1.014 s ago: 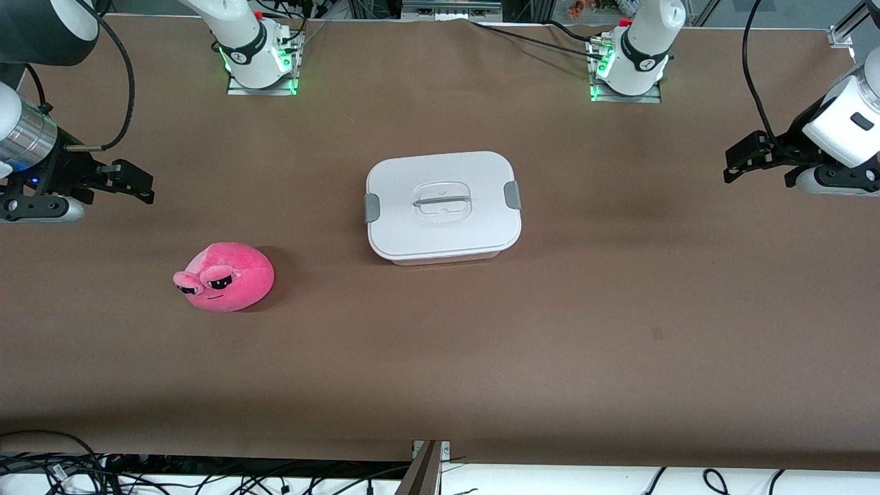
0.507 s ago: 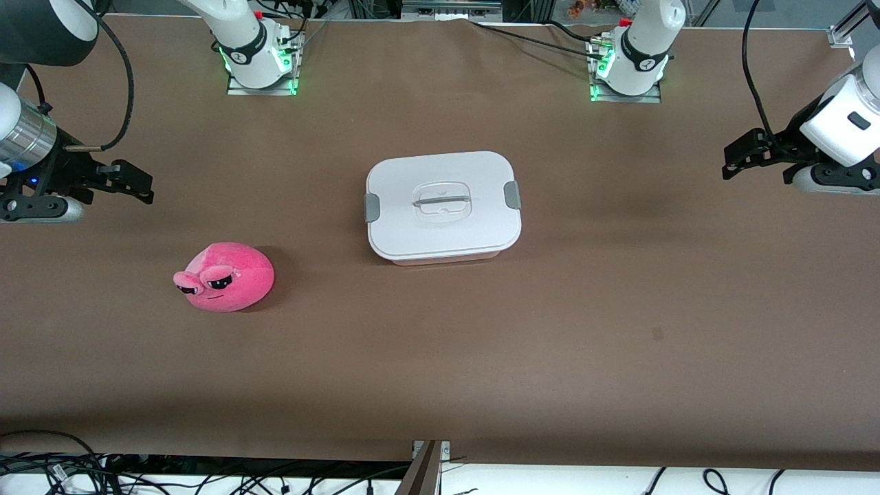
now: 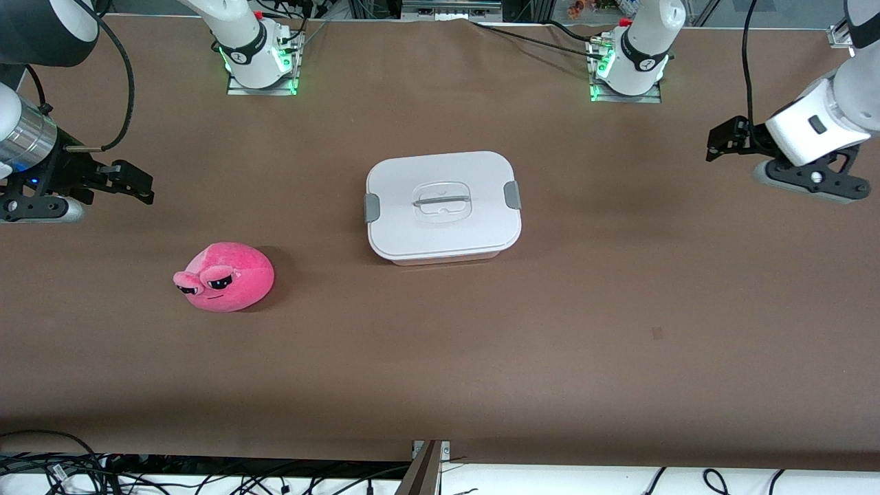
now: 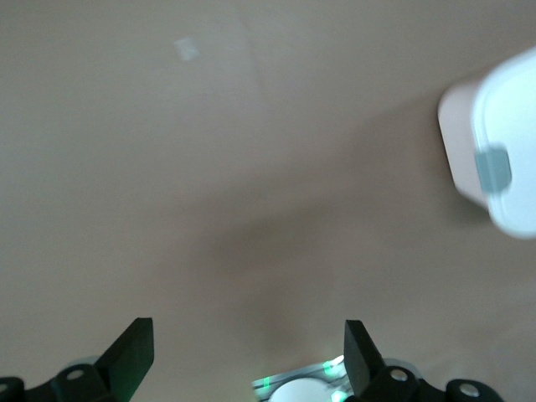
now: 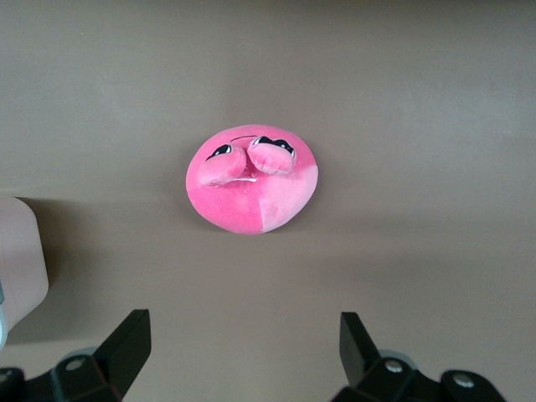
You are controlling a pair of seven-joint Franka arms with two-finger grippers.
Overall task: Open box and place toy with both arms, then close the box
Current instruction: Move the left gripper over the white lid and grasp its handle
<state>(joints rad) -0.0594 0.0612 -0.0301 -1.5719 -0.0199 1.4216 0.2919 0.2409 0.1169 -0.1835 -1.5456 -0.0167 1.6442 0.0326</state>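
While the box (image 3: 443, 206) sits shut at the middle of the desk (image 3: 619, 309), lid on and both grey clips (image 3: 511, 195) at its short ends, nothing of the task is done yet. The toy (image 3: 225, 276) lies on the desk toward the right arm's end, nearer the front camera than the box and well apart from it.

The right gripper (image 3: 141, 184) hangs over the desk at its own end, jaws spread wide and empty. The left gripper (image 3: 718, 141) hangs over the left arm's end, jaws likewise spread and empty.

What the coming move turns on, I judge, is the box's long axis: it runs from one arm's end to the other, so each clip faces one arm. The left arm has the clip on its side; the right arm is the nearer one to the toy.

The right wrist view shows the toy (image 5: 252, 179) face-on between the open jaws' line of sight, with a corner of the box (image 5: 21, 251) at the edge. The left wrist view shows one clip (image 4: 493, 168) and the pinkish wall (image 4: 459, 142) under the lid, which the front view barely gives.
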